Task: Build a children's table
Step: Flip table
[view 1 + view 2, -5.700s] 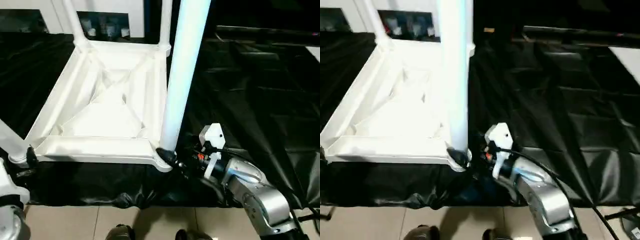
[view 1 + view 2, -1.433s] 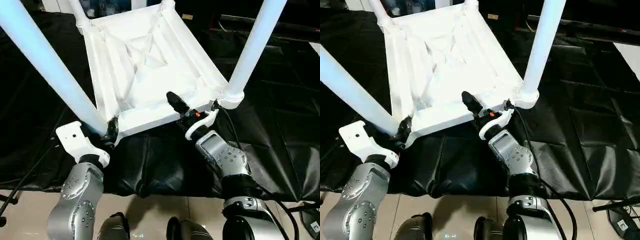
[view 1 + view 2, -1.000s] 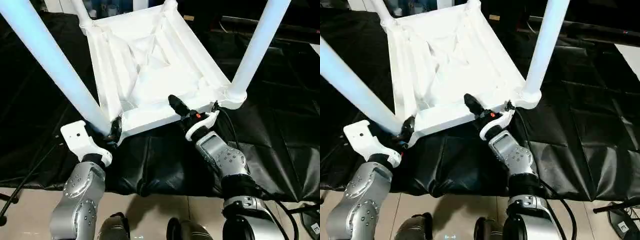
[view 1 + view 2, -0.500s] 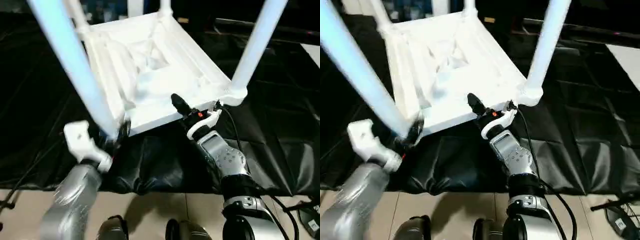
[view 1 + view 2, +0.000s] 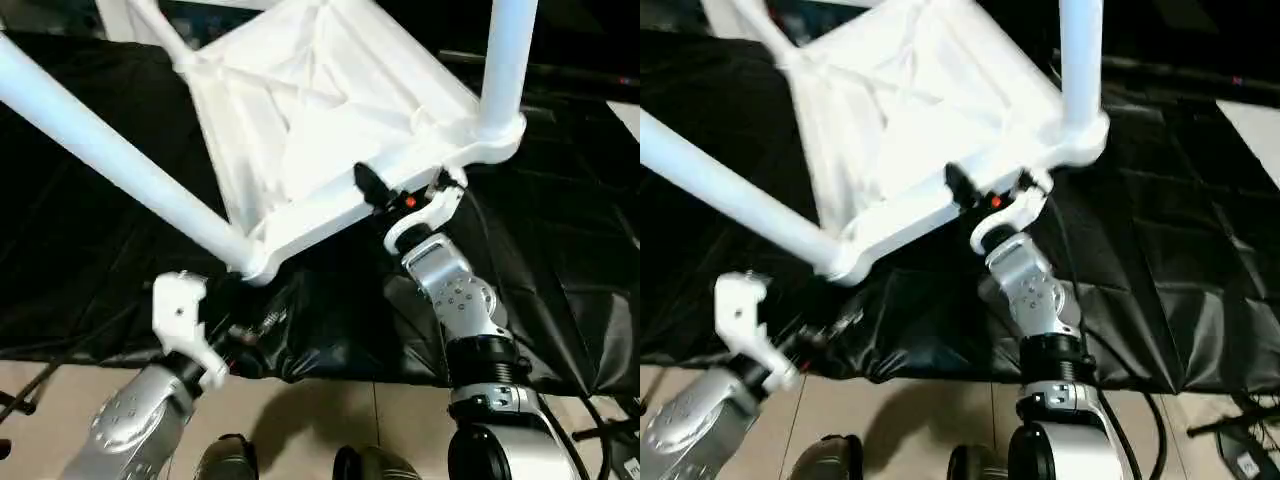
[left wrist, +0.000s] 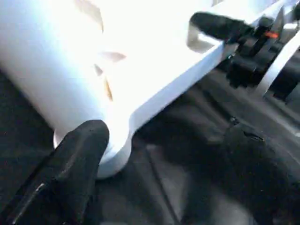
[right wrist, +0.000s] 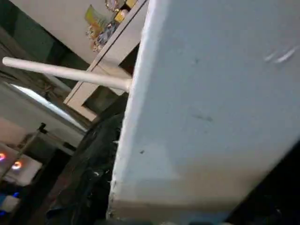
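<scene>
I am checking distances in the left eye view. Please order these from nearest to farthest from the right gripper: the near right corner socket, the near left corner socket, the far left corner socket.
From the right gripper:
1. Near right corner socket, just to its right.
2. Near left corner socket, lower, on its left.
3. Far left corner socket, up at the tabletop's far side.

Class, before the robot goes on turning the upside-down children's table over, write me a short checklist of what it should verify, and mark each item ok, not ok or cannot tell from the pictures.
1. Right gripper has hold of the tabletop at its near rim: ok, one black finger lies over the rim.
2. Left gripper has hold of the table: not ok, it sits below the near left corner socket, apart from it.
3. Near legs seated in their sockets: ok for the near left leg and the near right leg.
4. Far legs seated: cannot tell, they are cut off.
5. Tabletop lifted off the black cloth: ok at the near edge, tilted.
</scene>
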Controlling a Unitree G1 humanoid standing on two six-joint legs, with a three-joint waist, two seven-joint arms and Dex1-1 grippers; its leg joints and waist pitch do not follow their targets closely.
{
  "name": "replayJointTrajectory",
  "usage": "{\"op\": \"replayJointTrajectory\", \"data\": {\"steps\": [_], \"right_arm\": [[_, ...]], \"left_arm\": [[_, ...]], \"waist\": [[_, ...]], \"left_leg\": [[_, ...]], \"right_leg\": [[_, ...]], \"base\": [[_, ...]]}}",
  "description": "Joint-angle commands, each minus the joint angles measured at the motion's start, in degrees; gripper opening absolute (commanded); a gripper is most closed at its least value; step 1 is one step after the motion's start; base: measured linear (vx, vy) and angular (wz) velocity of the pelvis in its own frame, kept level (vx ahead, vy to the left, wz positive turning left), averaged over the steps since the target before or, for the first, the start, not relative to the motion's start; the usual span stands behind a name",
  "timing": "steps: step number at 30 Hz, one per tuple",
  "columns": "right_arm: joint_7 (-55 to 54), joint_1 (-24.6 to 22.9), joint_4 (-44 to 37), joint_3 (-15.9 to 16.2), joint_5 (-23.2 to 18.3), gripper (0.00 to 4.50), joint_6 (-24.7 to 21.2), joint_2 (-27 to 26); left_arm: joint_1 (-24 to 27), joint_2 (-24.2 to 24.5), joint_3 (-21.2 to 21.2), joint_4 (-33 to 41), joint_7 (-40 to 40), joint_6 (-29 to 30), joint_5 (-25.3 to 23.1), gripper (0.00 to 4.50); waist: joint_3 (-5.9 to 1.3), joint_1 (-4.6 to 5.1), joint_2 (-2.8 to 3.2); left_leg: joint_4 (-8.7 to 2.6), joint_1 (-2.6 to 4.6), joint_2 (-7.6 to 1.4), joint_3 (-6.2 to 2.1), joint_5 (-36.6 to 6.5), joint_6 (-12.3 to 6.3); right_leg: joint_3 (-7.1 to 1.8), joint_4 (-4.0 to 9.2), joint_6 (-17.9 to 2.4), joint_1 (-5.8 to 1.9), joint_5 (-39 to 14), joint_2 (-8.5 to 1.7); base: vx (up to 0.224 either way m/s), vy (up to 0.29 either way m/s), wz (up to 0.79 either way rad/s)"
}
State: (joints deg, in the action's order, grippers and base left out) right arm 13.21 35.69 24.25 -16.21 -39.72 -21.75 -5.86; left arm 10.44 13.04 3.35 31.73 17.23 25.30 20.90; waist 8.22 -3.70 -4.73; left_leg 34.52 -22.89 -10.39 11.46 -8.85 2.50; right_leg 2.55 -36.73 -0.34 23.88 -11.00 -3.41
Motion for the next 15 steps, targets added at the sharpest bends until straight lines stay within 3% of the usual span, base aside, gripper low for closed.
{"op": "replayJointTrajectory", "data": {"steps": [1,5,8,10,15], "right_arm": [[-2.98,0.52,-4.53,-0.82,4.65,1.96,4.60,3.28],[-7.34,0.73,-6.29,0.58,8.89,1.96,4.37,5.55],[-10.54,0.84,-7.75,2.00,13.87,1.96,4.61,8.01],[-10.73,0.88,-8.99,4.24,17.18,1.96,4.21,9.89],[-13.36,1.11,-11.93,9.48,24.04,1.96,1.86,13.69]], "left_arm": [[-0.19,0.12,1.52,0.95,-0.14,-0.53,-1.69,4.50],[-1.81,0.66,3.14,2.61,-0.14,-0.43,-3.12,4.50],[-3.47,1.50,4.92,4.34,0.21,0.13,-4.02,4.50],[-5.06,1.42,4.94,4.71,-0.40,0.27,-4.61,4.50],[-11.14,2.52,3.05,3.97,-3.07,0.55,-9.07,4.50]], "waist": [[-5.60,0.46,0.64],[-5.75,0.30,0.47],[-5.76,0.33,0.34],[-5.77,0.31,0.20],[-6.25,0.50,0.11]], "left_leg": [[-4.17,2.03,-2.93,-1.15,-12.95,3.14],[-4.04,2.28,-2.79,-1.07,-14.31,3.75],[-4.05,2.08,-2.70,-1.13,-14.21,4.04],[-3.97,2.19,-2.63,-1.12,-15.40,4.27],[-3.91,1.98,-2.42,-1.38,-16.23,4.97]], "right_leg": [[-2.96,4.82,-5.75,-1.96,-14.83,-3.92],[-3.05,5.07,-4.52,-1.50,-16.61,-3.80],[-3.04,5.17,-3.79,-1.52,-17.79,-3.78],[-3.03,5.49,-2.62,-1.24,-20.18,-3.67],[-2.91,5.70,-0.52,-1.36,-22.49,-3.51]], "base": [[0.000,0.000,0.00],[0.000,0.000,0.00],[0.000,0.000,0.00],[0.000,0.000,0.00],[0.000,0.000,0.00]]}}
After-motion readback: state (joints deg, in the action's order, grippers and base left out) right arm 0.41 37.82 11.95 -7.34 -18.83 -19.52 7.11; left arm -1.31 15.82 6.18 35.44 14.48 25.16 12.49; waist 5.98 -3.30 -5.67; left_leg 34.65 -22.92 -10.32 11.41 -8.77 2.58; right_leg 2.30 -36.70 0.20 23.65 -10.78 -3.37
